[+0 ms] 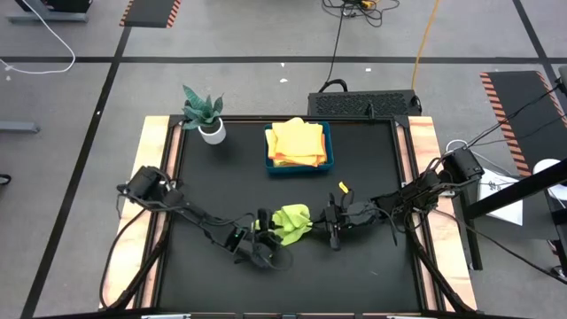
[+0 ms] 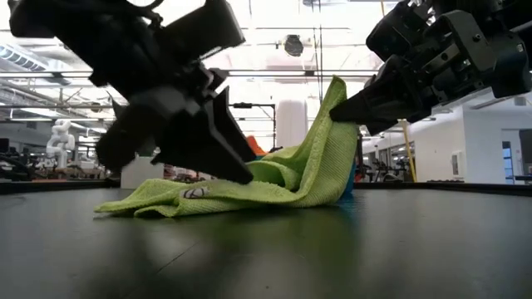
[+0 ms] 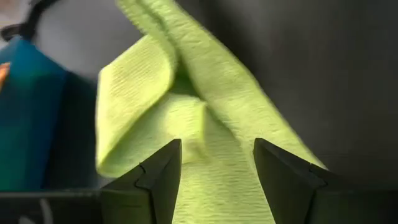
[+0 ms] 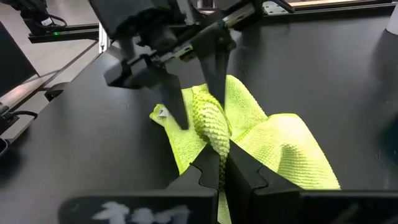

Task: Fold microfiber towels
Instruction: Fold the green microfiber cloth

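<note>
Pinching a raised ridge of the lime green towel (image 4: 249,140) between clenched fingers (image 4: 205,177), right gripper (image 4: 221,171) at lower centre of the right wrist view, cloth lifted into a peak toward upper right of the low view. Standing parted over the same towel, left gripper (image 3: 217,165) at bottom centre of the left wrist view, fingers (image 3: 155,177) apart with nothing caught between them, tips low to the cloth where a loose fold curls over itself.

Lying crumpled at lower centre of the high view, on the black table (image 1: 372,266), between the two arms; one flap spread flat toward the left of the low view, small label showing on it. Stacked in the blue tray (image 1: 270,164) at upper centre of the high view, yellow and orange towels (image 1: 297,142), well apart from the grippers. Standing at upper left of the table, a small potted plant (image 1: 205,113).

Judged by the drape: light, soft, floppy, sagging wherever unsupported, likely clinging rather than slipping. Best taken at a corner or along a hem, not mid-panel, where only a bunched ridge comes up. Folding not yet done.
</note>
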